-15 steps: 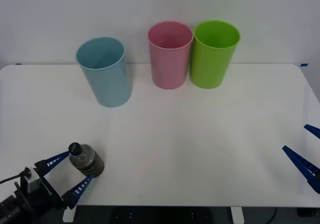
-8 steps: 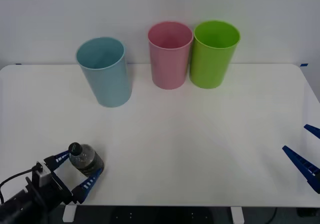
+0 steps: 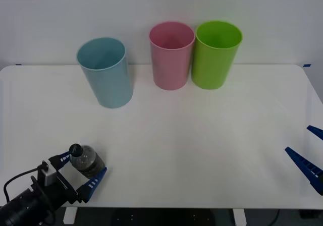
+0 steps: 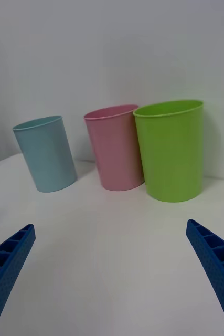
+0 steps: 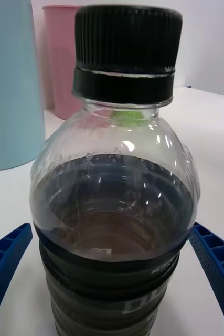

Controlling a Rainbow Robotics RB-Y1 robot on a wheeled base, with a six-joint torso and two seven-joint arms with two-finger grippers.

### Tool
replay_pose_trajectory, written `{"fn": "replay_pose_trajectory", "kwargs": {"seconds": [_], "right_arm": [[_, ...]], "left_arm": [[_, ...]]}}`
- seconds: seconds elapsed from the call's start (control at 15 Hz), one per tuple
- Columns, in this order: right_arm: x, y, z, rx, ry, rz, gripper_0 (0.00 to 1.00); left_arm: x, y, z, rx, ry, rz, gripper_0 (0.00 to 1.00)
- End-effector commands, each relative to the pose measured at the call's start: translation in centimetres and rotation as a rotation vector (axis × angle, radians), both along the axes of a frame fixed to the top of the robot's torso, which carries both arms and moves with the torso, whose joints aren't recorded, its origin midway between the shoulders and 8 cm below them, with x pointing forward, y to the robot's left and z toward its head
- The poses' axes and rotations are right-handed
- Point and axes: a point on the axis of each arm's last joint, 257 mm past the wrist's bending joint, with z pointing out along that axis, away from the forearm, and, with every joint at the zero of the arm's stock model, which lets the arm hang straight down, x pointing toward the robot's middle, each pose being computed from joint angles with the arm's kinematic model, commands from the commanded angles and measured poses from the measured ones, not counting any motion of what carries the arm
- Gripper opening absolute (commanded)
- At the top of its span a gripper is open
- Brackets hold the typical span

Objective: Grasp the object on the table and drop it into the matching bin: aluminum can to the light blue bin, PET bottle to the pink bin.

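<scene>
The PET bottle [image 3: 87, 161], small and clear with a black cap and dark brown contents, stands upright near the front left corner of the white table [image 3: 202, 135]. My left gripper [image 3: 85, 165] is open and straddles it, one blue finger close on each side of the bottle [image 5: 114, 184]. The pink bin [image 3: 171, 59] stands at the back centre, with the light blue bin [image 3: 107, 77] to its left and a little nearer. At the table's front right edge my right gripper [image 3: 297, 138] hangs open with nothing in it, facing the bins.
A lime green bin [image 3: 216, 57] stands right beside the pink one on its right, almost touching. The right wrist view shows the light blue bin [image 4: 44, 155], pink bin [image 4: 117, 149] and green bin [image 4: 172, 152] in a row beyond bare tabletop.
My left gripper has moved forward along the bottle, so its fingers now reach further past its sides. The bottle and the right arm have stayed put.
</scene>
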Motion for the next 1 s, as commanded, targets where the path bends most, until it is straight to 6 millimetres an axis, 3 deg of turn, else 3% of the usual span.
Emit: {"fn": "replay_pose_trajectory", "kwargs": {"seconds": [0.07, 0.13, 0.2, 0.27, 0.33, 1.0], "right_arm": [[0.0, 0.0, 0.0, 0.0, 0.0, 0.0, 1.0], [0.0, 0.0, 0.0, 0.0, 0.0, 0.0, 1.0], [0.0, 0.0, 0.0, 0.0, 0.0, 0.0, 1.0], [0.0, 0.0, 0.0, 0.0, 0.0, 0.0, 1.0], [0.0, 0.0, 0.0, 0.0, 0.0, 0.0, 1.0], [0.0, 0.0, 0.0, 0.0, 0.0, 0.0, 1.0]], "left_arm": [[0.0, 0.0, 0.0, -0.001, 0.001, 0.001, 0.86], [0.0, 0.0, 0.0, -0.001, 0.001, 0.001, 0.4], [0.0, 0.0, 0.0, -0.001, 0.001, 0.001, 0.16], [-0.1, 0.1, -0.1, 0.0, 0.003, 0.001, 0.04], [-0.1, 0.1, -0.1, -0.001, 0.004, 0.001, 0.0], [-0.2, 2.5, 0.6, -0.029, 0.003, 0.054, 0.0]]}}
